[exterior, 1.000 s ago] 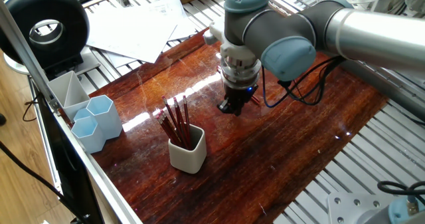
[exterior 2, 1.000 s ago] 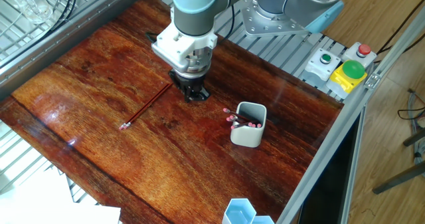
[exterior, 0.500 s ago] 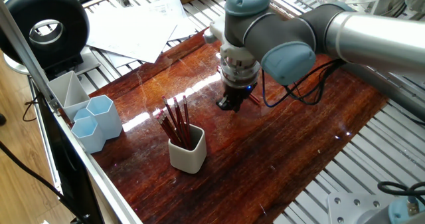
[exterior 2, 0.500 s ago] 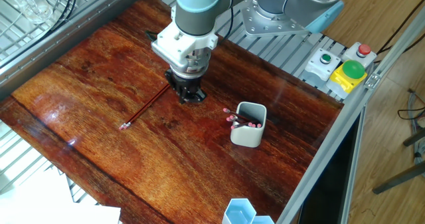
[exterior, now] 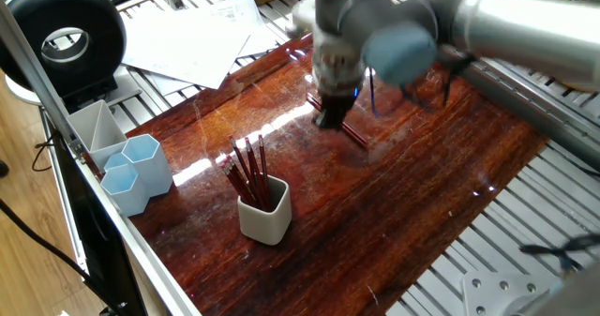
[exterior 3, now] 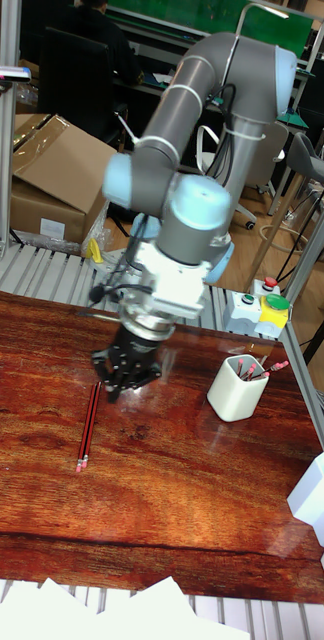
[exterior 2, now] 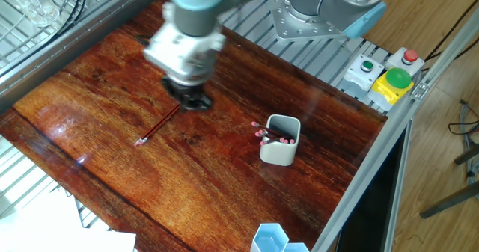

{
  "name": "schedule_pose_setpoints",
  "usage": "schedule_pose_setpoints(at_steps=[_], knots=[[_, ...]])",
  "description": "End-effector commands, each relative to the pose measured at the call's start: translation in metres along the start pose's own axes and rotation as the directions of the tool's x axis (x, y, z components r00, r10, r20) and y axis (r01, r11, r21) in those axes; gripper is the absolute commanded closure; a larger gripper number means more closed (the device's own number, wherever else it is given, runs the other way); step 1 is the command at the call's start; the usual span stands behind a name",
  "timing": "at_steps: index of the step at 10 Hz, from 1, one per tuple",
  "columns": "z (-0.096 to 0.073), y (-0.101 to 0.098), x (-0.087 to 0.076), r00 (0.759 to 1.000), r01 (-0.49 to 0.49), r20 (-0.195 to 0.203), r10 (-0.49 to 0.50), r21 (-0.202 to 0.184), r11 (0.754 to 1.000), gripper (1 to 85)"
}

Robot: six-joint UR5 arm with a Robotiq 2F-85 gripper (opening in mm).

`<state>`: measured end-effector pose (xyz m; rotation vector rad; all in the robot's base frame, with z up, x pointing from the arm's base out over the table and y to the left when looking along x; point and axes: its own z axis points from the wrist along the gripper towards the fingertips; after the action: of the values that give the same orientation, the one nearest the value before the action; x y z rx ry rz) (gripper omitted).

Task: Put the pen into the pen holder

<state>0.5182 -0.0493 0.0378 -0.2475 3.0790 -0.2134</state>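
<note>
The tool [exterior 3: 125, 378] is hanging low over the tabletop [exterior 3: 182, 500], fingers pointing down, at the upper end of the pens [exterior 3: 87, 425]. It is blurred, but it is clenched; it looks to be empty. Two pens are lying flat and loose on the wood. The holder [exterior 3: 237, 388] is standing well apart, upright, already carrying several pens. Bare wood is lying between them, so open room for carrying looks ample.

Glossy reddish wood tabletop [exterior 2: 194, 170], matt off-white pen holder [exterior 2: 280, 151], ribbed metal frame [exterior 2: 314, 57] around.
</note>
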Motion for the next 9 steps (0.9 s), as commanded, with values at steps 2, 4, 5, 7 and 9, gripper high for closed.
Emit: schedule_pose_setpoints(at_steps=[2,4,5,7,9], knots=[[-0.004,-0.046,-0.010,0.998,-0.039,-0.052,0.036,-0.048,0.998,84.7],[0.005,-0.050,-0.014,0.996,-0.078,-0.051,0.076,-0.039,0.996,84.7],[0.007,-0.044,-0.013,0.991,-0.115,-0.071,0.110,-0.064,0.991,84.7],[0.008,-0.035,-0.004,0.982,-0.165,-0.112,0.154,-0.094,0.982,84.7],[0.010,-0.035,-0.004,0.980,-0.177,-0.114,0.166,-0.099,0.979,84.7]])
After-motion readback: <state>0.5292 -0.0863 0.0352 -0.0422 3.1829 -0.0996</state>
